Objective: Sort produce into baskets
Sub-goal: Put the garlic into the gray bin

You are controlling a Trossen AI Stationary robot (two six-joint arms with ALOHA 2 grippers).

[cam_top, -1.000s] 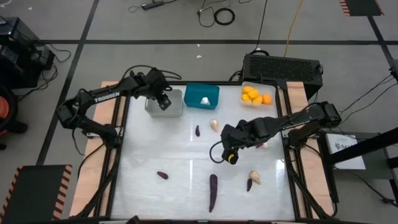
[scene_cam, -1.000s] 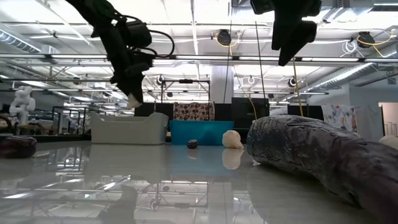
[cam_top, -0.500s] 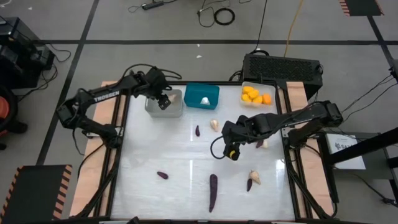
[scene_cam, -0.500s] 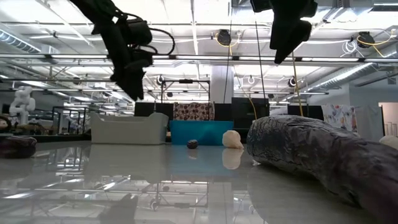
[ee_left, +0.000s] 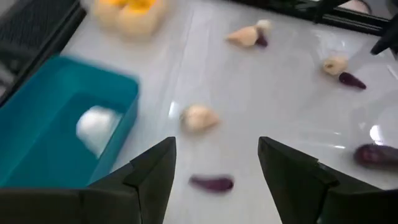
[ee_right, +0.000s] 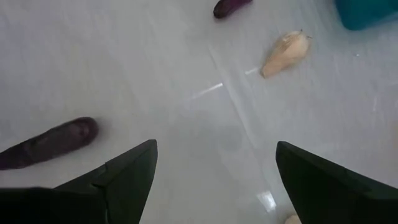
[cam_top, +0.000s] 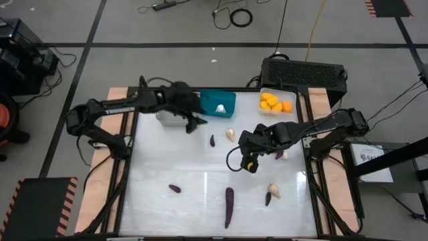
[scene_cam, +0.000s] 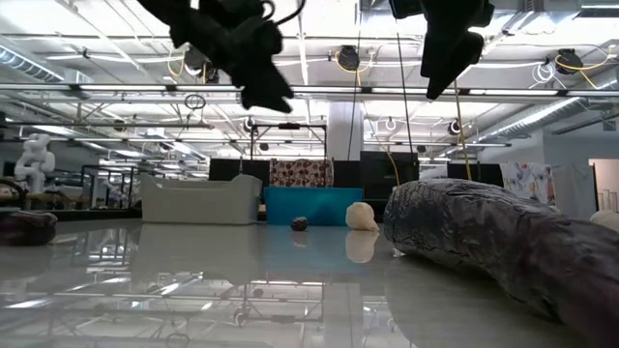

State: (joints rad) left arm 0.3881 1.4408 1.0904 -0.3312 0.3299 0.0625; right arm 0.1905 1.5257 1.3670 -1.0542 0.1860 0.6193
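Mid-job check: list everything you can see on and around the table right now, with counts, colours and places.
Grey basket: one, far left of the table, partly under the left arm.
Teal basket: one, far middle, one white angular piece inside.
Clear basket: one, far right, holding several yellow-orange fruits.
Pale bulbs on the table: three, at middle, right and near right.
Purple vegetables: five, all loose on the table; the long one is near the front edge.
Black box: one, behind the clear basket.
Left gripper: open, empty, just in front of the grey basket.
Right gripper: open, empty, above mid-table.
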